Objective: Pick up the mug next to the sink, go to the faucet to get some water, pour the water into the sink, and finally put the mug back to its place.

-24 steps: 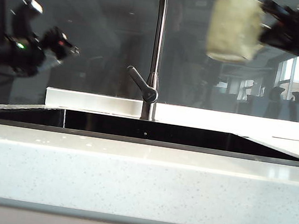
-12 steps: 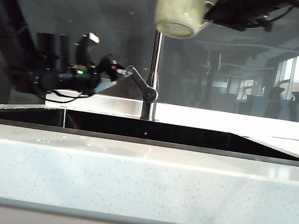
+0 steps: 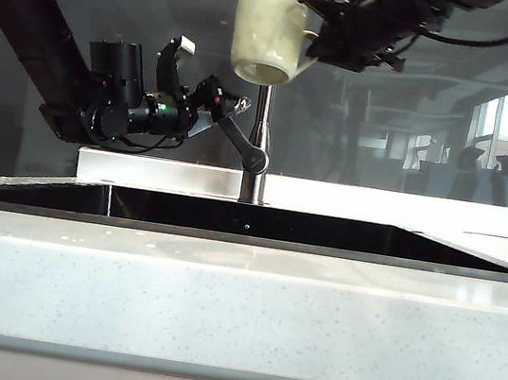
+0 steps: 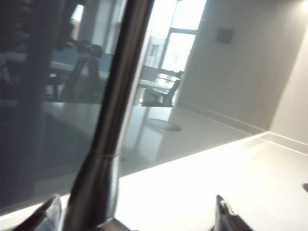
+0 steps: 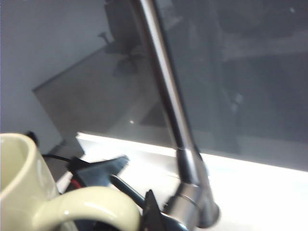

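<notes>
**Mug arrives under the spout as the left arm reaches the lever**

The left gripper stands with its jaws spread wide, and its two fingertips sit close to the lever of the tall brushed-steel gooseneck faucet. In the exterior view its tips are at the upper end of the angled lever handle; whether they touch it cannot be told. A second ago this arm hung well out to the left, far from the tap, so it has swung in to the lever.

The right gripper is clamped on the handle of the pale cream-white dimpled ceramic mug, holding it high beside the faucet stem, upright with its underside showing to the camera. The right wrist view shows the mug's rim and curved handle close against the camera. A second ago the mug was far off to the right; it has since travelled across to the tap.

Below, the wide dark rectangular sink in the pale speckled countertop lies open. No water shows anywhere.

Judging by this, fetching is done and filling is next: the mug likely needs holding under the spout while the lever is worked.
</notes>
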